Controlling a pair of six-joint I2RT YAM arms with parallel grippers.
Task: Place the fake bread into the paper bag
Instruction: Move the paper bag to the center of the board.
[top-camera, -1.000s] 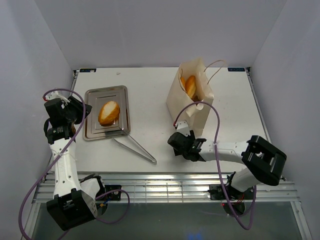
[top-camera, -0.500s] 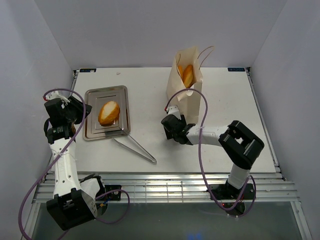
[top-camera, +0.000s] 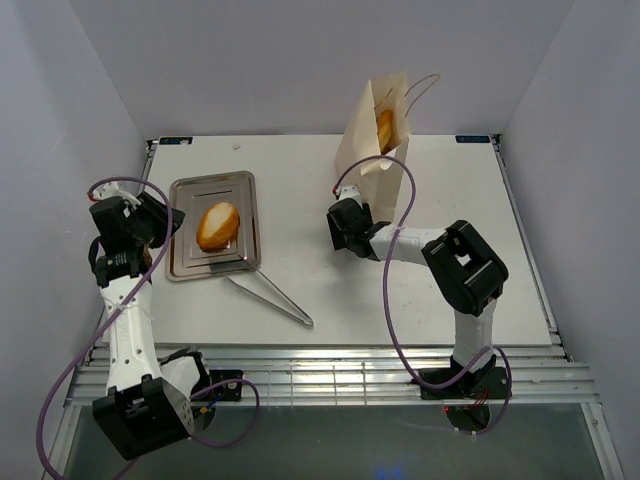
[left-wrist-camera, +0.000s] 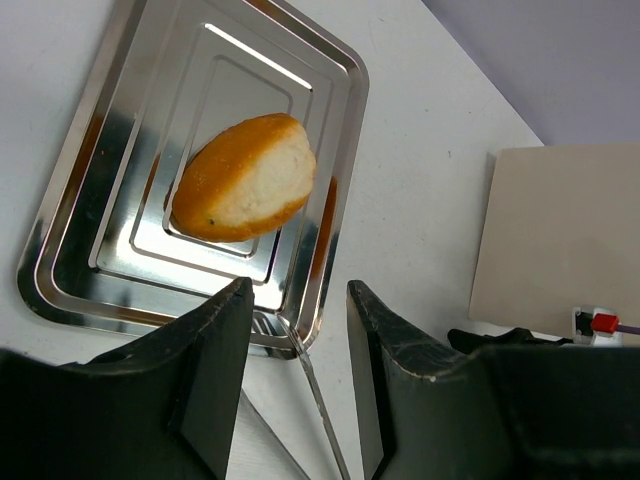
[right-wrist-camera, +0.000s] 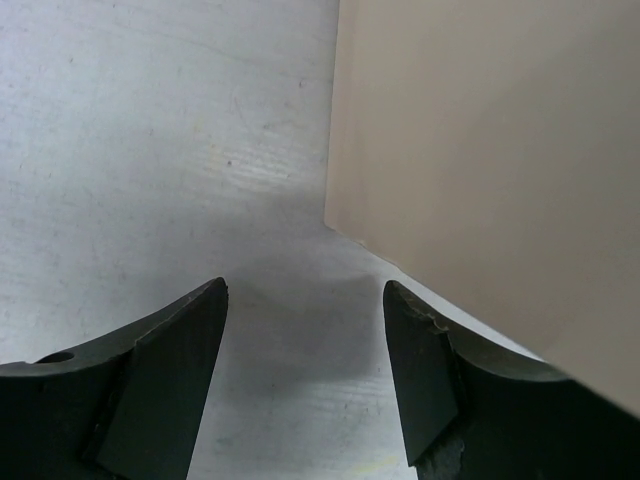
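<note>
Right tool (right-wrist-camera: 303, 300) spread, low over surface (right-wrist-camera: 150, 120) just beside bag (right-wrist-camera: 500, 170); left tool (left-wrist-camera: 298, 300) spread above tray (left-wrist-camera: 240, 90), roll (left-wrist-camera: 245, 178) inside, tongs (top-camera: 272, 298) alongside.

A robotics test cell in a lab is shown, not a home or a kitchen. A bare white table (top-camera: 300, 180) is boxed in on three sides by plain pale panels (top-camera: 300, 60), with nothing domestic fitted around it. Two robot arms, left (top-camera: 125, 320) and right (top-camera: 470, 300), are bolted at the near edge beside aluminium rails (top-camera: 330, 372), and purple cables (top-camera: 392, 320) are left looped in the open. Only staged props are laid out: a steel tray (top-camera: 210, 268), glossy toy rolls (top-camera: 218, 225), metal tongs (top-camera: 275, 295) and a paper bag (top-camera: 365, 150).
</note>
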